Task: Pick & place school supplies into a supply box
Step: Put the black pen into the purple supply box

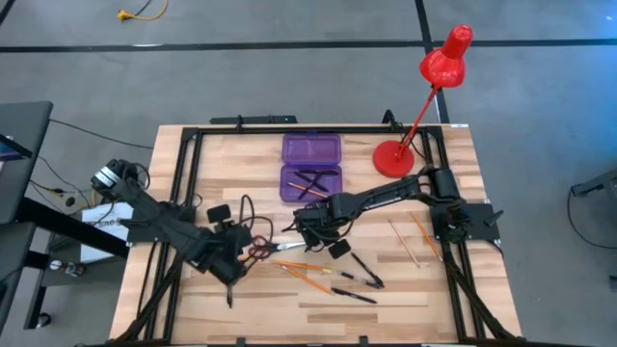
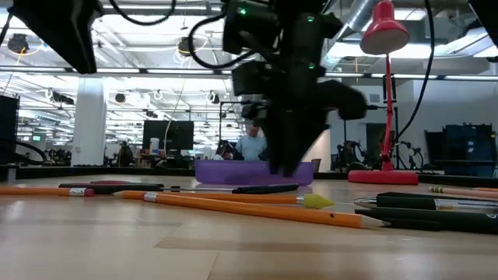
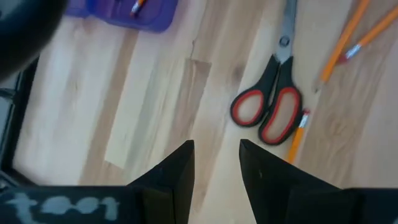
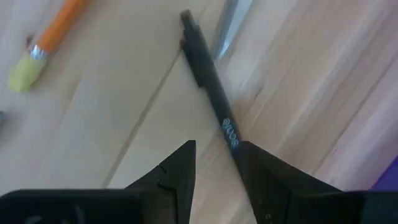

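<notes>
Your right gripper [image 4: 214, 158] sits low at the middle of the high frame, fingers parted with a narrow gap, grasping nothing. A black pen [image 4: 208, 74] lies on the bench [image 1: 453, 289] right at its fingertips, running off at a slant and slightly off the gap.

Risk: closing from here may catch the pen with one finger only and roll or flick it aside, because the barrel crosses the gap at an angle. The scissor blade [image 4: 231, 22] lies just beside the pen's far end and could get nudged too.

Your left gripper [image 3: 216, 163] hangs at the lower left of the high frame, fingers apart, empty, above bare wood near the red-handled scissors [image 3: 270, 106].

The purple supply box [image 1: 310, 166] lies open at upper centre, a pencil and a couple of black pens already inside. It is close behind the right arm, so a lifted pen could clip its near wall.

Loose orange pencils [image 1: 313, 270] and more black pens [image 1: 364, 278] lie scattered lower centre; two pencils [image 1: 413, 236] lie to the right. The red lamp [image 1: 424, 96] stands beside the box at upper right.
</notes>
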You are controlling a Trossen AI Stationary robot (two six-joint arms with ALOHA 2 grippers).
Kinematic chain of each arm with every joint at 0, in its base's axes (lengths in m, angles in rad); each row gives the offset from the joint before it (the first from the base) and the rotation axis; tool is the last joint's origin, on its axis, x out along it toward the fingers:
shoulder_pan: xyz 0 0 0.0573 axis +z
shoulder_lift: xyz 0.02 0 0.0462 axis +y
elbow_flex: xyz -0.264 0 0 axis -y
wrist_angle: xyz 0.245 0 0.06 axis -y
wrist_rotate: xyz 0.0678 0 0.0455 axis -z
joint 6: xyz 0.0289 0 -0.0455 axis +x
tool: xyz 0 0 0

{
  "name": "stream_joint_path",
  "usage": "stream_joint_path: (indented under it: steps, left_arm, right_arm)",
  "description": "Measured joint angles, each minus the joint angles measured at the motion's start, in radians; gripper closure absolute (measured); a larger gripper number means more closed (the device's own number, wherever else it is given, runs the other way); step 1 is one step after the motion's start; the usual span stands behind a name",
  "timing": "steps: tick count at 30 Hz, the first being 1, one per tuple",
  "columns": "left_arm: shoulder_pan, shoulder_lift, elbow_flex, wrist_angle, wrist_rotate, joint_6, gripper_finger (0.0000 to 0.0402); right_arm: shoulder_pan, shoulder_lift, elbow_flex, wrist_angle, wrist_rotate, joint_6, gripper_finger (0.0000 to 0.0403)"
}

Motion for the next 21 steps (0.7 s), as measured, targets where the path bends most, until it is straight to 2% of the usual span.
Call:
stream_joint_path:
  steps: [9, 21]
  left_arm:
    - [-0.087, -0.055, -0.013, -0.063, -0.076, -0.215, 0.0285]
    - [-0.094, -0.058, -0.013, -0.07, -0.118, -0.233, 0.0285]
  right_arm:
    - [-0.011, 0.005, -0.028, 0.027, 0.01, 0.001, 0.0282]
    - [-0.024, 0.018, -0.027, 0.039, 0.009, 0.025, 0.0282]
